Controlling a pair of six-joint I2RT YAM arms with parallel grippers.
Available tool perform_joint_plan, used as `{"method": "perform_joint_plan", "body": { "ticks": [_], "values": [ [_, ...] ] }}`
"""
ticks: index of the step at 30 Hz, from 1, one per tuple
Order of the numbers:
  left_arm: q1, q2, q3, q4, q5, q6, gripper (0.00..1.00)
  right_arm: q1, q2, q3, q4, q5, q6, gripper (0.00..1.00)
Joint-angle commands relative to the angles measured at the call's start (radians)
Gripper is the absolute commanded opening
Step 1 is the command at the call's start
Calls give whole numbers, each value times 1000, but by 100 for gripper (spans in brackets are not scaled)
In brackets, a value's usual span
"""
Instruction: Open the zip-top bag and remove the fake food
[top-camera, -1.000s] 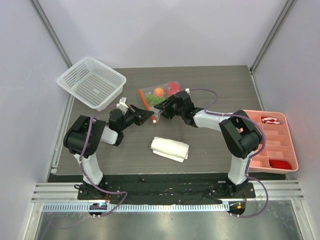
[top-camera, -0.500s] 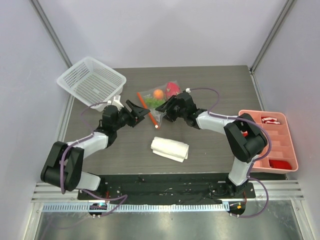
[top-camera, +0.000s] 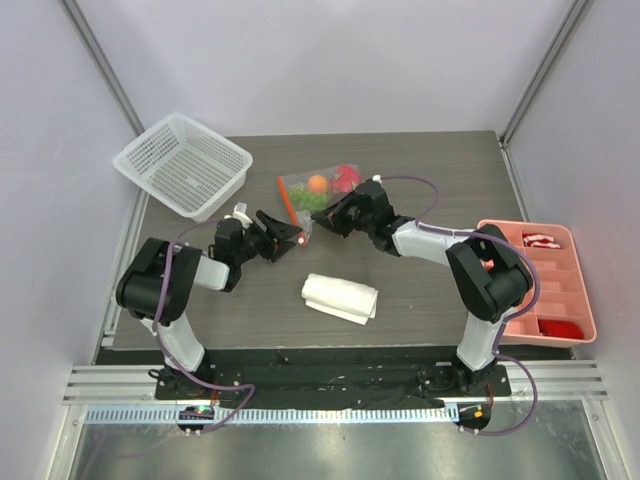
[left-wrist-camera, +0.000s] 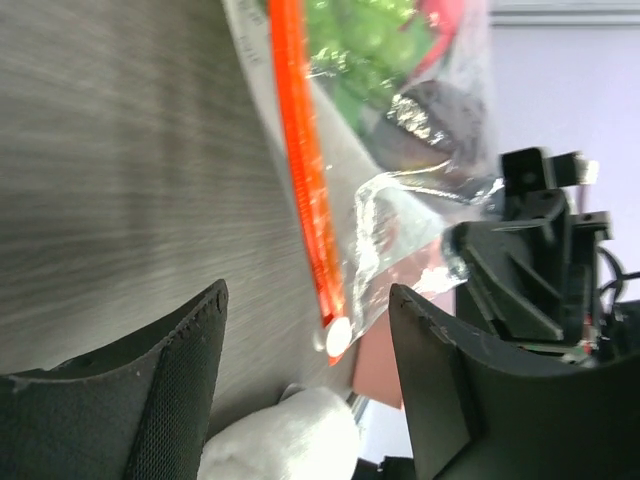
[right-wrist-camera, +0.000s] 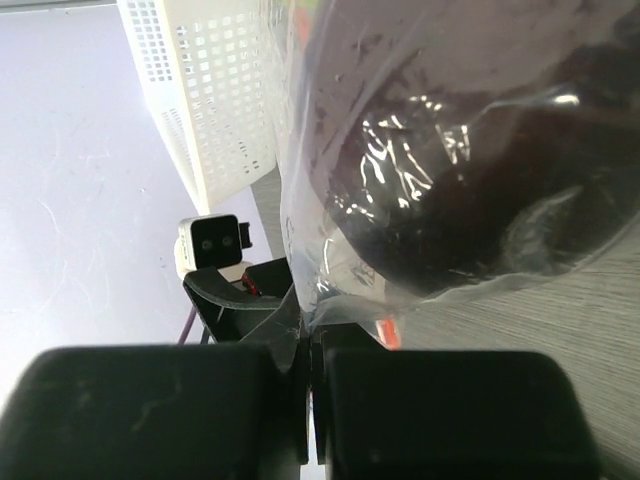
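The zip-top bag (top-camera: 318, 192) lies at the table's back middle, with its orange-red zipper strip (left-wrist-camera: 305, 170) along the left edge and a white slider (left-wrist-camera: 338, 338) at the near end. Inside it is fake food: an orange (top-camera: 318, 183), a red-pink fruit (top-camera: 346, 177), green grapes (left-wrist-camera: 365, 35) and a dark purple fruit (right-wrist-camera: 480, 150). My left gripper (top-camera: 289, 238) (left-wrist-camera: 310, 295) is open, with the strip's near end just ahead of its fingers and nothing between them. My right gripper (top-camera: 322, 226) (right-wrist-camera: 312, 335) is shut on the bag's clear film at its near corner.
A white mesh basket (top-camera: 183, 163) (right-wrist-camera: 220, 90) stands at the back left. A folded white cloth (top-camera: 340, 297) (left-wrist-camera: 290, 440) lies in front of the grippers. A pink divided tray (top-camera: 562, 305) with red items sits at the right edge.
My left gripper was shut and is now open; its arm swung out and came back near the strip's end. My right gripper has closed on the bag's film.
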Motion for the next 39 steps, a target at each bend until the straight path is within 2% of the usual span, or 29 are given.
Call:
{"method": "perform_joint_plan", "body": {
  "ticks": [1,8,11,12,14,15,17,19,20,22,23,25,26,28,32,39],
  "values": [
    [6,75,23,329,32,-95,65,-1,-40,2,86,-45,47,1],
    [16,284,66,681,13,-301,62,-1,-40,-2,104,-65,62,1],
    [28,319,115,683,29,-306,44,-3,-46,-15,100,-69,55,1],
    [31,316,121,672,31,-286,34,-4,-47,-18,98,-72,52,1],
    [31,287,133,625,39,-261,26,-6,-49,-28,100,-83,46,1],
    [32,272,136,601,42,-237,13,-7,-52,-39,101,-86,40,1],
    [34,217,137,566,49,-217,0,-11,-58,-50,100,-85,27,2],
    [34,177,130,499,54,-183,0,-12,-63,-65,98,-75,13,7],
    [32,136,126,476,59,-172,0,-12,-64,-65,89,-71,-20,22],
    [32,102,114,440,69,-171,0,-11,-67,-61,39,-62,-62,39],
    [28,76,98,428,72,-172,0,-11,-75,-76,46,-66,-71,56],
    [26,51,83,384,72,-172,0,5,-89,-100,69,-63,-71,66],
    [26,46,78,376,71,-175,0,11,-102,-125,87,-52,-69,76],
    [25,49,66,392,78,-213,0,40,-115,-151,124,-51,-56,80],
    [14,75,31,540,72,-319,0,69,-135,-287,377,4,68,80],
    [-1,59,-3,554,68,-332,0,114,-112,-283,445,75,121,79]
  ]
}}
